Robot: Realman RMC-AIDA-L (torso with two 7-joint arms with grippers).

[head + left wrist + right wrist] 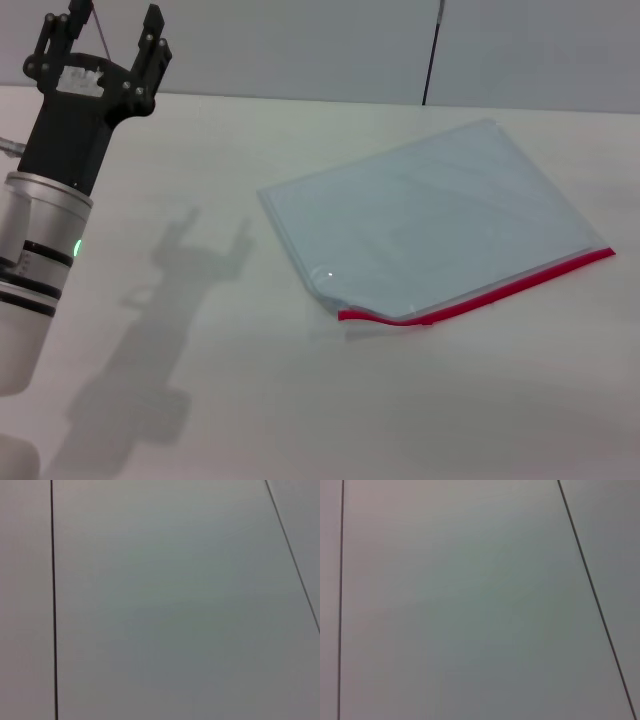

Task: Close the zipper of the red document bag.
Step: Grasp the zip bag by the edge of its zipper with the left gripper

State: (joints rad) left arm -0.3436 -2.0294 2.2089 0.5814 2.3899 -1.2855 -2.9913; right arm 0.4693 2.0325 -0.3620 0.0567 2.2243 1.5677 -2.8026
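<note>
At the left of the head view the left gripper (108, 42) stands raised well above the table (200, 400), pointing up and away, its two black fingers (152, 45) spread apart with nothing between them. It casts a long shadow on the bare tabletop beside it. Held high and wide like this, it looks ready to come down on something rather than partway through a grasp, and it is well apart from the bag.

Further right, the red document bag (430, 220) lies flat on the table, turned at an angle so that its corners point toward the edges of the view. Nothing holds it or weighs it down. Its red edge, the zipper (490, 293), runs along the long side nearest the robot, from the bag's near corner out to the far right tip. At the near corner the red strip curls and lifts slightly off the clear sheet, which suggests the mouth is not yet sealed there; the slider itself is too small to pick out.

The right gripper does not show in the head view, and both wrist views show only plain pale panels with thin dark seams, so whether it is open or closed cannot be told.

Closing has not yet begun.
</note>
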